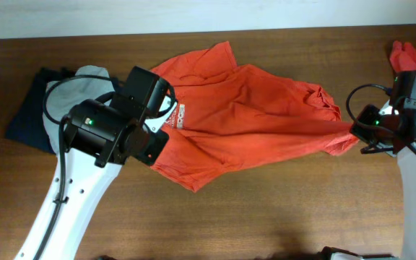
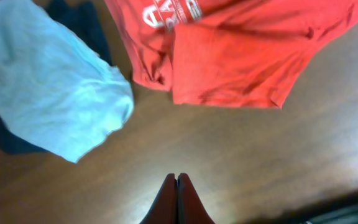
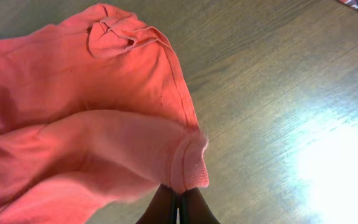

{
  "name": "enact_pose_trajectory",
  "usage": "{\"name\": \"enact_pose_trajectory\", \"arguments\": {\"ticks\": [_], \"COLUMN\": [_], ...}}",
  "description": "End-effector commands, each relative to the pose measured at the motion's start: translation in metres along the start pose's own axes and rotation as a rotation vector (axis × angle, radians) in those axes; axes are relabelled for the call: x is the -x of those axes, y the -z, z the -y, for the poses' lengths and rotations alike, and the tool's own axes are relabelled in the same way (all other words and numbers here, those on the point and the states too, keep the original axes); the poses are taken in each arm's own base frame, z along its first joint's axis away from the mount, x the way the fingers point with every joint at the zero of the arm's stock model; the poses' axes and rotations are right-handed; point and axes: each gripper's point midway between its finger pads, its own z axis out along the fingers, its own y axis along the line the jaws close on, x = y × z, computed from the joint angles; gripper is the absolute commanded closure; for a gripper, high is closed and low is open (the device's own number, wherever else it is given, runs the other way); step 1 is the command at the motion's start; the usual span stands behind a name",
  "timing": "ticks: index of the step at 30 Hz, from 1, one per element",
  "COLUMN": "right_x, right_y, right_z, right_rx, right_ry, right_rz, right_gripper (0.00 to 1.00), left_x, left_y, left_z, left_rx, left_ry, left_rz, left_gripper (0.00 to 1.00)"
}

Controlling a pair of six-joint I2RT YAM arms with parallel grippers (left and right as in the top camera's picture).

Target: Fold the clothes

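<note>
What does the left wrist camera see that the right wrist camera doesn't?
Only left wrist: white lettering on the orange-red cotton T-shirt, a pale blue cloth lying on a dark navy garment, and the shut, empty left claw. Only right wrist: the right claw pinching the shirt's hemmed edge. Both: that T-shirt and the brown wooden table.

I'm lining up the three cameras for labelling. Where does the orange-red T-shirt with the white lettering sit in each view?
Overhead: the orange-red T-shirt lies across the middle of the table, stretched toward the right.
Left wrist: it runs along the top, centre to right.
Right wrist: it fills the left half, with its cuff at the right gripper.
Shared landmark: the wooden table is in all three; the white lettering is in overhead and left wrist only.
</note>
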Motion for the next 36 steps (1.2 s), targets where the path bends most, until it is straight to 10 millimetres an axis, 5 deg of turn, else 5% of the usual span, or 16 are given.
{"name": "enact_pose_trajectory", "arguments": {"ticks": [1, 4, 12, 18, 20, 25, 31, 36], "right_x": [0.008, 0.007, 0.002, 0.001, 0.001, 0.001, 0.001, 0.001], "right_y": [0.025, 0.031, 0.032, 0.032, 0.032, 0.032, 0.032, 0.032], "right_z": [0.005, 0.005, 0.007, 0.005, 0.003, 0.003, 0.003, 0.003], "right_rx": [-0.005, 0.002, -0.004, 0.010, 0.018, 0.019, 0.021, 0.022], "right_ry": [-0.014, -0.013, -0.013, -0.012, -0.012, -0.012, -0.012, -0.012], "right_rz": [0.085, 0.101, 0.083, 0.077, 0.076, 0.077, 0.077, 0.078], "right_gripper": [0.96, 0.96, 0.96, 0.96, 0.96, 0.96, 0.96, 0.96], "left_x": [-0.002, 0.001, -0.006, -0.032, -0.049, -0.067, -0.049, -0.044], "left_y": [0.009, 0.010, -0.006, -0.071, -0.114, -0.163, -0.194, -0.227], "left_z": [0.009, 0.018, 0.024, 0.038, 0.033, 0.025, -0.003, -0.002], "left_rx": [-0.071, -0.124, -0.137, -0.136, -0.117, -0.176, -0.196, -0.197], "left_ry": [0.019, 0.029, 0.232, 0.389, 0.508, 0.649, 0.704, 0.683], "left_rz": [0.019, 0.032, -0.027, -0.161, -0.197, -0.198, -0.064, -0.085], "left_gripper": [1.00, 0.84, 0.66, 0.47, 0.41, 0.37, 0.35, 0.36]}}
